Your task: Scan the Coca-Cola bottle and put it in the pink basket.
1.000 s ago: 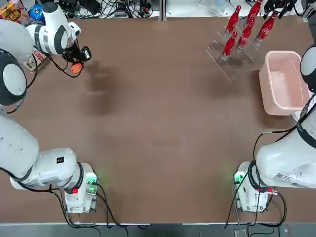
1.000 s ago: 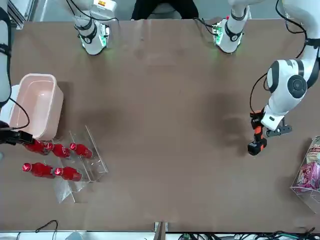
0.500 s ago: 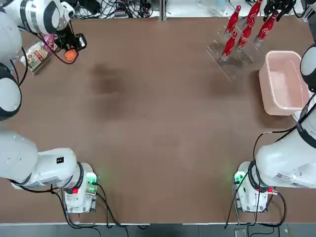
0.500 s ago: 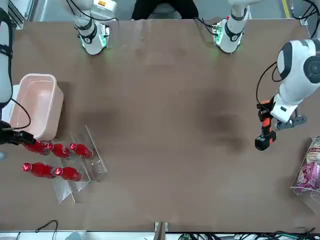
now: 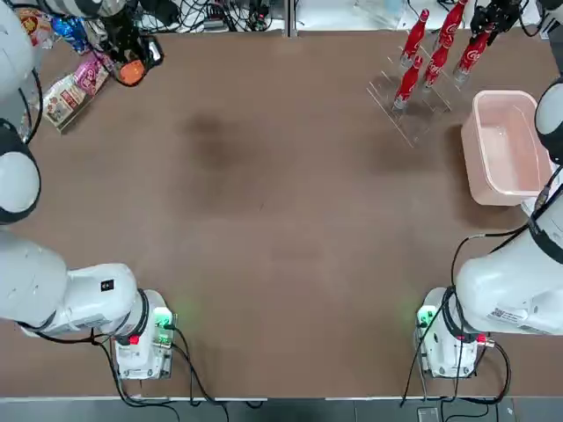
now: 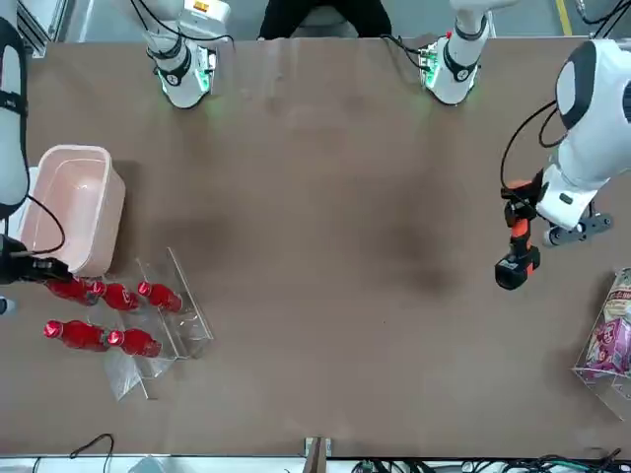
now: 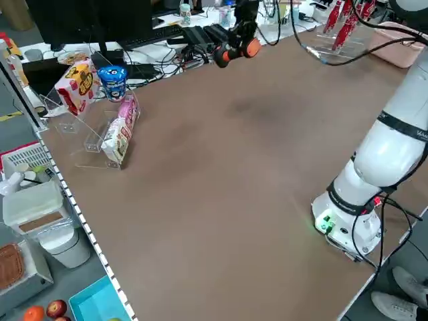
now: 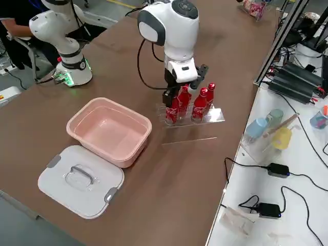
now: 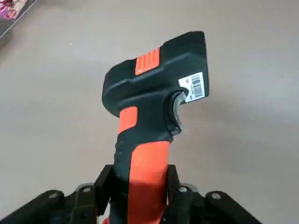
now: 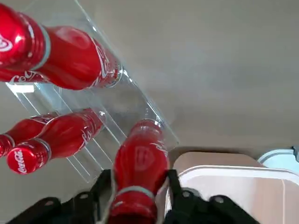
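My right gripper (image 5: 489,16) is at the clear rack (image 5: 406,104) in the far right corner, shut on the neck of a red Coca-Cola bottle (image 5: 472,51). Its wrist view shows the fingers (image 10: 105,183) on both sides of that bottle (image 10: 140,158), whose base sits at the rack's edge. The pink basket (image 5: 476,149) stands just beside the rack, nothing in it (image 8: 137,137). My left gripper (image 5: 126,53) is over the far left corner, shut on an orange and black scanner (image 6: 517,246), whose head (image 9: 156,84) points at the table.
Several more red bottles (image 6: 118,296) stand in the rack. A white lid (image 8: 82,179) lies on the table next to the basket. Snack packets (image 5: 72,88) lean in a clear stand at the far left edge, and cables run behind the table.
My left arm has carried the scanner a little further toward the far left corner. My right gripper has stayed at the rack on the bottle.
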